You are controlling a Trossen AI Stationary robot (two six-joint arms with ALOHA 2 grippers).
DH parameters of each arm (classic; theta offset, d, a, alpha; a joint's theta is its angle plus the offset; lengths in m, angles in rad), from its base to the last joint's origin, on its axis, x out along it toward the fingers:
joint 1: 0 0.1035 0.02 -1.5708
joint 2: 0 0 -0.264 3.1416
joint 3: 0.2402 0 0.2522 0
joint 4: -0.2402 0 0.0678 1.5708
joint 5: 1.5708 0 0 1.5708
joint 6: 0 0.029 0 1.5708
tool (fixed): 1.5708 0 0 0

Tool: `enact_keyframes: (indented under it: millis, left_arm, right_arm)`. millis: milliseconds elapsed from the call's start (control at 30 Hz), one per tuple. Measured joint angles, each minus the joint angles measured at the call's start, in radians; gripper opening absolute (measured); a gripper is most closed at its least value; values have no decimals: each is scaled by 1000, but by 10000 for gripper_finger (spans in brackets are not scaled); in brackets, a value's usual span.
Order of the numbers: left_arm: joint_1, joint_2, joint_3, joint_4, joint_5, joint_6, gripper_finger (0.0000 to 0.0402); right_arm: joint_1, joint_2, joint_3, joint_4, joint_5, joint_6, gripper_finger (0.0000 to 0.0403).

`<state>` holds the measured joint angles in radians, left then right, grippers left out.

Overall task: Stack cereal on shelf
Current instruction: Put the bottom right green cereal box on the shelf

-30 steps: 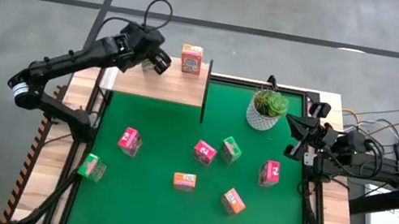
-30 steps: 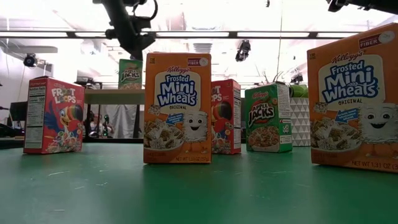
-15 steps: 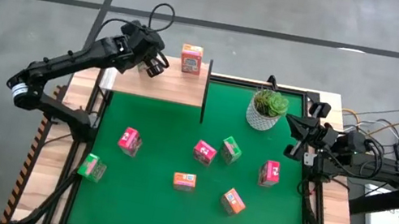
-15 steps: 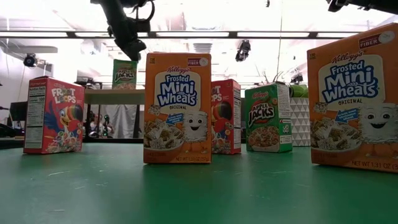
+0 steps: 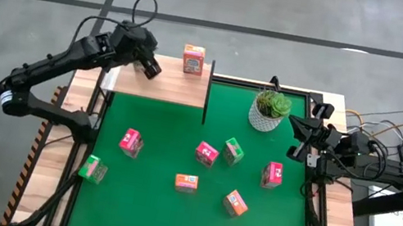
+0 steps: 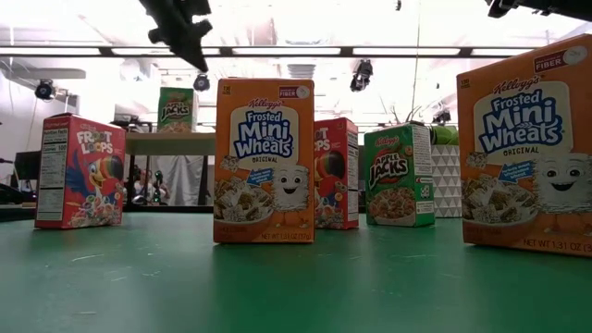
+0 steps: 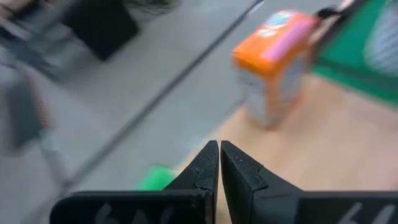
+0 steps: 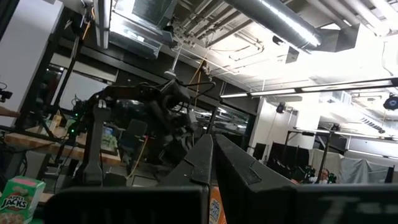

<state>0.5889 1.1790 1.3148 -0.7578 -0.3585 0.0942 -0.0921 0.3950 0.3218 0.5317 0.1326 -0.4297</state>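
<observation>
left gripper [image 5: 149, 67] closed and raised, right gripper [image 5: 294, 140] closed, parked

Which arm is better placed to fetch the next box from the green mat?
Probably the left. Its gripper hangs empty and shut over the shelf, near the orange box and green box. The right gripper sits parked at the mat's right edge.

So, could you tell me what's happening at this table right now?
The robot is putting small cereal boxes onto a wooden shelf. Two boxes stand on the shelf top; seven more stand scattered on the green mat. The left gripper hangs above the shelf, beside those boxes, fingers shut and holding nothing. The right gripper waits at the mat's right edge near the potted plant, also shut and empty.
</observation>
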Motion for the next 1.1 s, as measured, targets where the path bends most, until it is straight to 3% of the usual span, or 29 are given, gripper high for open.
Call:
enact_keyframes:
  millis: [100,200,367,667,1100]
  left_arm:
    - [-26,-1,-8,-24,91,-112,1]
    - [-72,19,-34,-18,87,-202,1]
    - [-111,85,-77,-1,-105,-262,1]
    - [-93,146,-92,-9,-294,-278,1]
    - [-82,147,-93,-77,-445,-264,1]
  right_arm:
    - [0,0,0,0,0,-2,9]
    - [0,0,0,0,0,-7,9]
    - [0,0,0,0,0,-16,9]
    - [0,0,0,-1,0,-20,9]
    - [0,0,0,-2,0,-19,9]
